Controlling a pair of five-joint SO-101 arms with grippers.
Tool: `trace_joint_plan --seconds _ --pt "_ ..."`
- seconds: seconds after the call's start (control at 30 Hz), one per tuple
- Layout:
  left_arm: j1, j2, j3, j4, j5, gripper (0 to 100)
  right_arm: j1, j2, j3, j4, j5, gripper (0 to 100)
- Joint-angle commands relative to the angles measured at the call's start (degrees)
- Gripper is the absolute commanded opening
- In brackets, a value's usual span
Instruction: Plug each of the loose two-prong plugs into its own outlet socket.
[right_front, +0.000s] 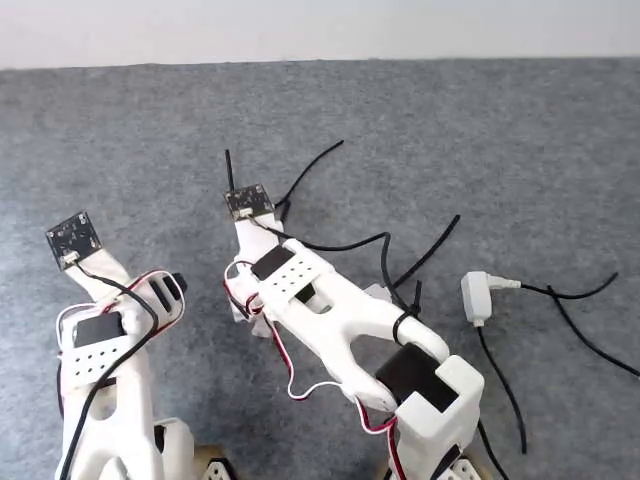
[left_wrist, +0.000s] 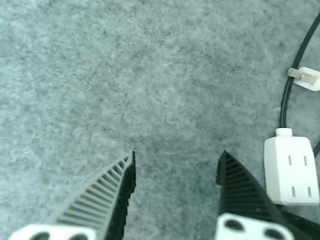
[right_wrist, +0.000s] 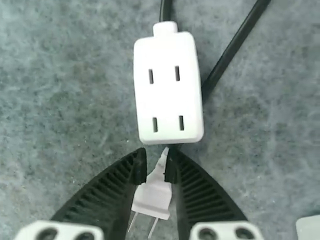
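Observation:
The white outlet block (right_wrist: 169, 90) lies flat on the grey carpet with two slot pairs facing up. My right gripper (right_wrist: 154, 161) hangs just short of its near end, shut on a small white two-prong plug (right_wrist: 152, 196) whose prongs point away from the block. In the left wrist view the same outlet block (left_wrist: 291, 170) sits off to one side of my left gripper (left_wrist: 177, 157), which is open over bare carpet. A second loose white plug (left_wrist: 306, 78) lies beyond the block. In the high view a white plug (right_front: 475, 295) on a black cable lies right of the arms.
Black cables (right_front: 385, 250) loop over the carpet around the middle arm and out to the right. A black cable (right_wrist: 235, 45) runs beside the outlet block. A white object's corner (right_wrist: 310, 227) shows near the right gripper. The carpet (right_front: 450, 130) beyond the arms is open.

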Motion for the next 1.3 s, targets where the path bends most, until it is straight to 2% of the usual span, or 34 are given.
trace_joint_plan --seconds 0.0,0.63,0.87,1.27 --pt "-0.2 -1.4 -1.3 -1.1 -0.6 25 -0.1 -0.6 -2.2 1.8 -0.3 8.0" --pt "-0.1 -1.4 -1.2 -1.1 -0.7 25 0.3 -6.2 -0.5 2.9 2.2 7.6" --pt "0.0 -1.4 0.6 -4.1 -0.7 25 0.7 -2.0 -1.1 1.0 2.2 7.6" --pt "0.0 -1.4 0.6 -4.0 -0.7 25 1.8 0.1 -2.6 0.9 2.2 7.6"
